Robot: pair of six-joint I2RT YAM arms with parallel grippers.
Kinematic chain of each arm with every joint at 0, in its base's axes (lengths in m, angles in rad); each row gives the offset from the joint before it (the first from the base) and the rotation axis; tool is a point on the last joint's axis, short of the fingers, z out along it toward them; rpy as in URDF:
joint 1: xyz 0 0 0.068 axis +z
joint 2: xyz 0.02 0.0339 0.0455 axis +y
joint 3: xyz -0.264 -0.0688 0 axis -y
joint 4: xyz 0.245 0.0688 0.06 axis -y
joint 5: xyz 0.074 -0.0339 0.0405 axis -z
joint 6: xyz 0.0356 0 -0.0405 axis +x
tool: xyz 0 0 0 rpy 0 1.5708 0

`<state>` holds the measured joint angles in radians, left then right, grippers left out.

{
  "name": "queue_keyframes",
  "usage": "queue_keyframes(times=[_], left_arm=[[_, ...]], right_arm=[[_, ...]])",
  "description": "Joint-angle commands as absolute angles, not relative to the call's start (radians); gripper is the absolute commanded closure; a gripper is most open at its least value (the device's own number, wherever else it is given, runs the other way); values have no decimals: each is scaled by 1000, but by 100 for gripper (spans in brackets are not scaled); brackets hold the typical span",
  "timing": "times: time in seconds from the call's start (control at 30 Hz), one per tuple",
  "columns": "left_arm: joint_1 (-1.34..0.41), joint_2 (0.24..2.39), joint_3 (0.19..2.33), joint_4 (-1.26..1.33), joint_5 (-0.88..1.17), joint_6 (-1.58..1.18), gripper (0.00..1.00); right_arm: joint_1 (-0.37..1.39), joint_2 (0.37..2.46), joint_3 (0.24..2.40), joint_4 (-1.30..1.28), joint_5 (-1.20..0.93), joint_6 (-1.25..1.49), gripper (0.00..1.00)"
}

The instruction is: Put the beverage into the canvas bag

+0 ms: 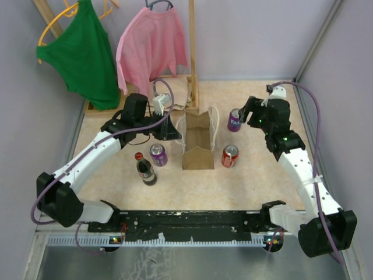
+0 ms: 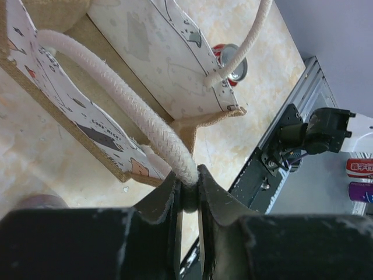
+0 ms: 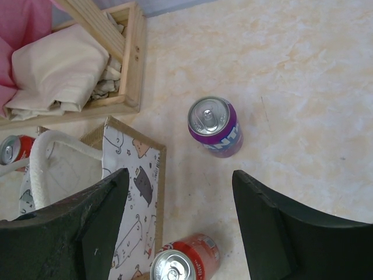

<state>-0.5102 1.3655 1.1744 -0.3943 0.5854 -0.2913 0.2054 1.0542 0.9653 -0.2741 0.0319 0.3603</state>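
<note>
The tan canvas bag [image 1: 197,154] stands upright mid-table, its cat-print lining [image 2: 175,64] showing. My left gripper [image 1: 173,133] is at the bag's left side, shut on its left white rope handle [image 2: 116,93]; the jaws [image 2: 187,175] pinch the rope. My right gripper [image 1: 244,112] is open and empty, hovering above a purple soda can [image 1: 234,119] that stands to the right of the bag. In the right wrist view the purple can [image 3: 214,125] lies beyond the open jaws [image 3: 179,181], and a red can [image 3: 183,265] stands near the bag's corner [image 3: 134,186].
The red can [image 1: 230,156] stands near-right of the bag. A second purple can [image 1: 158,154] and a cola bottle [image 1: 145,169] stand to the bag's left. A wooden rack [image 1: 192,70] with green and pink shirts stands at the back, folded beige cloth [image 3: 58,70] in its base.
</note>
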Motion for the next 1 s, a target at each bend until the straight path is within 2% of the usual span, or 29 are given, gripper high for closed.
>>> queue_keyframes(times=[0.0,0.97], left_arm=[[-533,1313,1133,-425,643,-290,81],[-565,1199,1087,-545,784,-212,84]], right_arm=[[219,1025,1009,-258,48,358,28],[267,978,979,-298,74,362,28]])
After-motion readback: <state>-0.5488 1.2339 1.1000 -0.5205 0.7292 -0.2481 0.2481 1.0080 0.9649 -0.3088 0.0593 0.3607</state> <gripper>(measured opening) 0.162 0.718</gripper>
